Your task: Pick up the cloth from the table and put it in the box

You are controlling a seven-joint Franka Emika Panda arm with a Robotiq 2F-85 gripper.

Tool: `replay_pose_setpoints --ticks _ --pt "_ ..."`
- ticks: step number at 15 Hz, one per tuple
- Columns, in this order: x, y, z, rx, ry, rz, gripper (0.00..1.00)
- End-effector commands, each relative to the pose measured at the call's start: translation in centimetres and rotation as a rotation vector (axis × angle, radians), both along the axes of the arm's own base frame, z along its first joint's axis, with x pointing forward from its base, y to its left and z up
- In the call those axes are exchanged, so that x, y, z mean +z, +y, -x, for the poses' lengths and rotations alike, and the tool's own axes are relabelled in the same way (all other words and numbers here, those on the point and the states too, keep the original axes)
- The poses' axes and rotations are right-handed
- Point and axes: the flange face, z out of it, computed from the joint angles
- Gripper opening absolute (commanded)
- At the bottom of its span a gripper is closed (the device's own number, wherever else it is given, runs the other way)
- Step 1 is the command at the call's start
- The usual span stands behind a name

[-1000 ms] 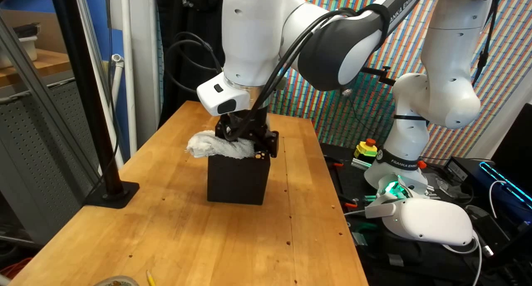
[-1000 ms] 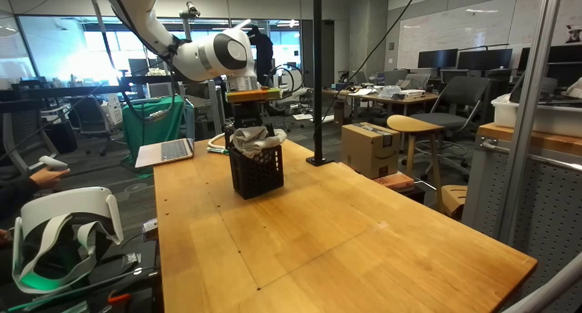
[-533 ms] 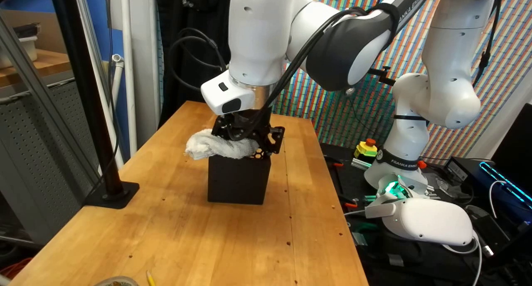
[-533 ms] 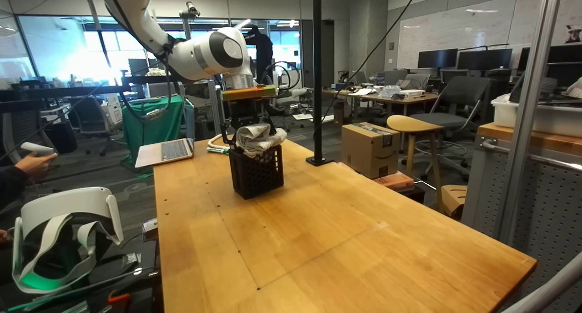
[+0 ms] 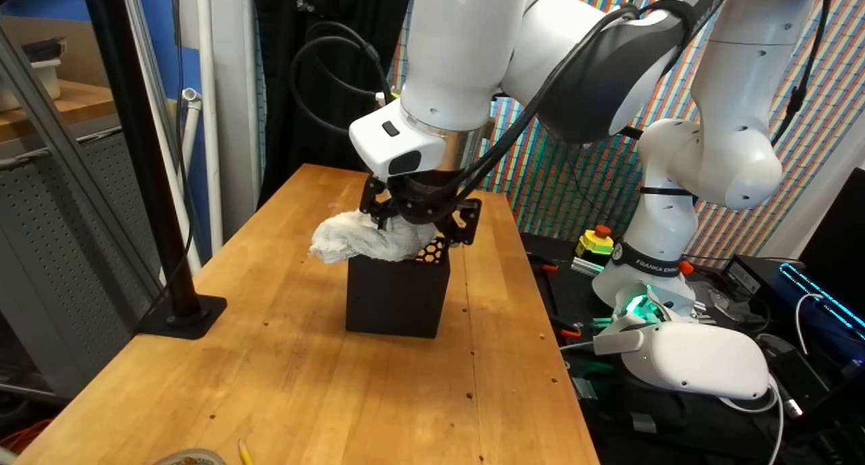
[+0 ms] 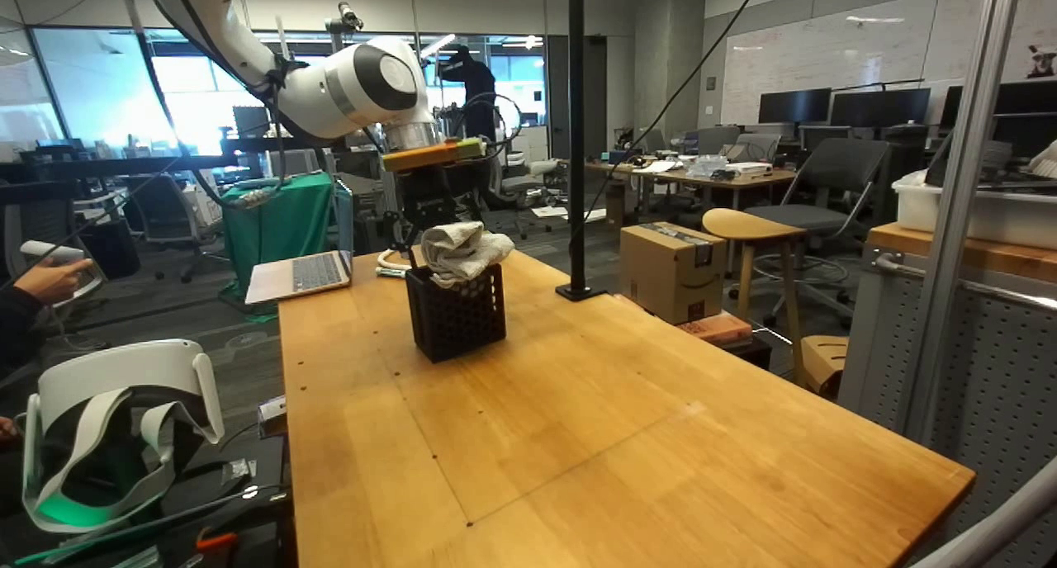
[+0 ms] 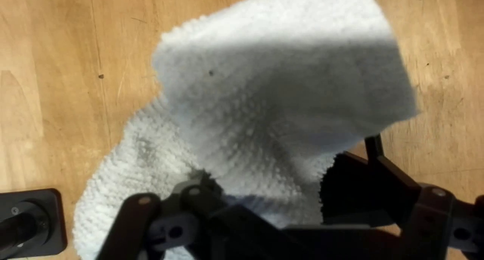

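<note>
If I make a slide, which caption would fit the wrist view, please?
Cloth bunched over the box, partly hiding it, with the fingers open.

There is one cloth (image 5: pixel 355 237), one black box (image 5: pixel 397 301) and one pincer (image 5: pixel 422 228) near the middle of the frame in both exterior views, and one tabletop (image 5: pixel 378 390). In an exterior view, one pencil (image 5: pixel 245 455) and one dish (image 5: pixel 192 452) are at the lower edge, and one headset (image 5: pixel 706 360) at the lower right. In an exterior view, there is one laptop (image 6: pixel 312 273), at the left.
</note>
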Motion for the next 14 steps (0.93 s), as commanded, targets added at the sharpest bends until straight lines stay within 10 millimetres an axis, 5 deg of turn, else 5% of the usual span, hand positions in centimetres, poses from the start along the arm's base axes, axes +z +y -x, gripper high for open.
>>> replay_pose_setpoints --ticks 1,10,11,14 --pt "2.3 0.0 1.8 0.022 -0.07 0.0 1.0" --pt "8.8 -0.6 2.5 0.05 -0.213 -0.001 1.0" --pt "9.4 -0.9 2.3 0.046 -0.232 -0.001 0.75" --pt "10.2 -1.5 1.9 0.041 -0.247 -0.014 0.56"
